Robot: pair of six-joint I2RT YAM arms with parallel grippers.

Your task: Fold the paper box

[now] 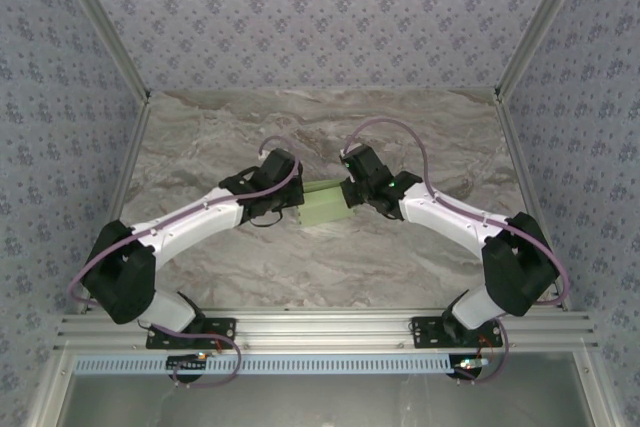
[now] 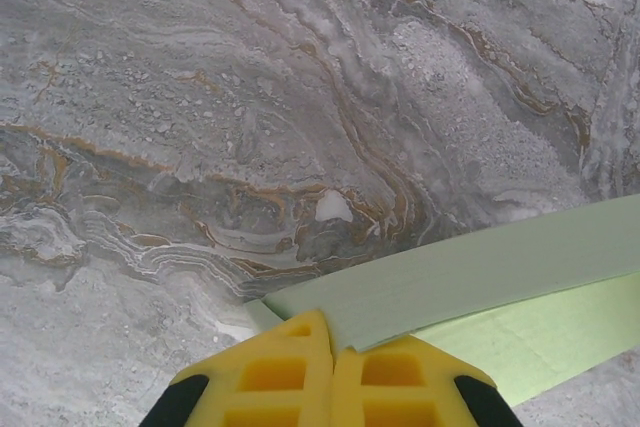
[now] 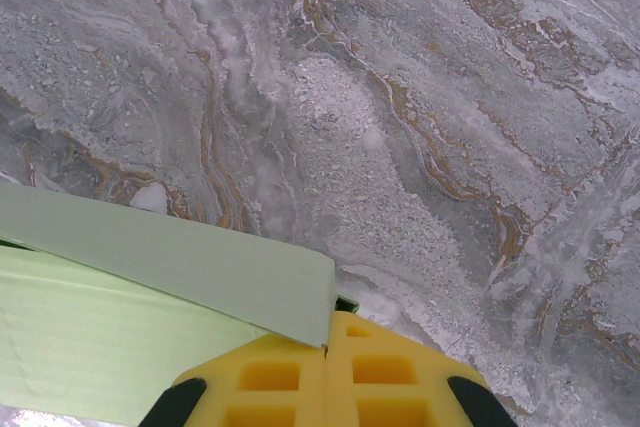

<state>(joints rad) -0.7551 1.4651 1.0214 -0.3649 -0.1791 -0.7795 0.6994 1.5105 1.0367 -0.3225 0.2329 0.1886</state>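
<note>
Two closed grippers, the left gripper (image 2: 333, 349) and the right gripper (image 3: 327, 344), each pinch an end of the pale green card paper box (image 1: 325, 205), so move both slowly together.

paper box (image 1: 325, 204) btwn L fingers (image 2: 285, 375), R fingers (image 3: 392, 377)
</note>
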